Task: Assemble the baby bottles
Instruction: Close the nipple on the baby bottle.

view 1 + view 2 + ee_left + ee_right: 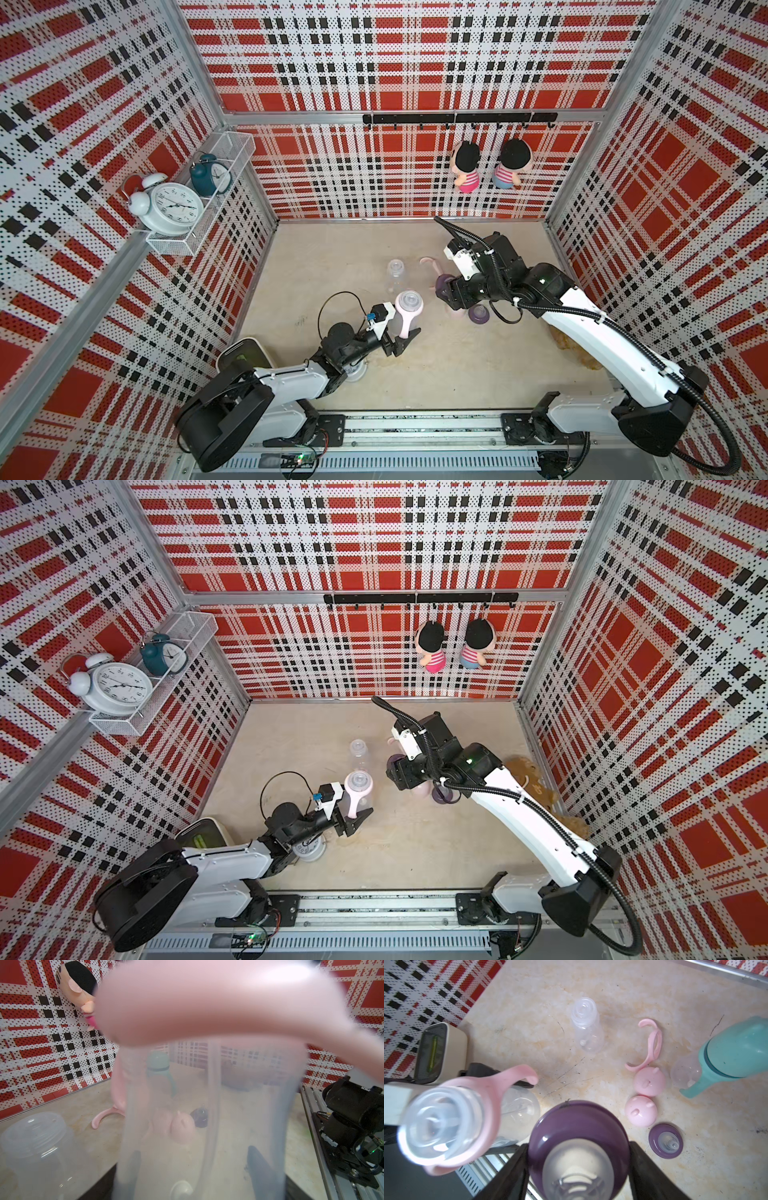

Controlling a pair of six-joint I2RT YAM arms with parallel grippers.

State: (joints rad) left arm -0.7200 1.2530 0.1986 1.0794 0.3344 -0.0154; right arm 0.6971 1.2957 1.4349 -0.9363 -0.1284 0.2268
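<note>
**At mid-table, pairing purple nipple collar (571,1113) with pink-ringed bottle (409,305)**

Just toward 6 o'clock of table (332,257) centre, clamping the pink-ringed bottle low on its clear body with the left claw (405,338), jaws closed on it from both sides, open mouth facing up. Pinching the purple nipple collar by its rim with the right claw (579,1153), jaws spread wide around it, teat toward the wrist and threaded side turned away. Hovering that collar near the bottle mouth, at roughly 2 o'clock of it in both top views, apart and not yet seated. Reading the bottle's long axis as close to upright, exact lean not being clear.

Judging the coming move as the right arm's: sliding the collar toward 8 o'clock until centred over the mouth, then lowering along that axis and twisting, with the left claw bracing. Risking cross-threading if arriving tilted.

Leaving for later, from 12 round to 3 o'clock of the held bottle: bare clear bottle (395,274), loose pink handle ring (652,1043), pink dome caps (649,1081), second purple collar (665,1140). Spotting the teal bottle (735,1049) in the wrist views only.
</note>
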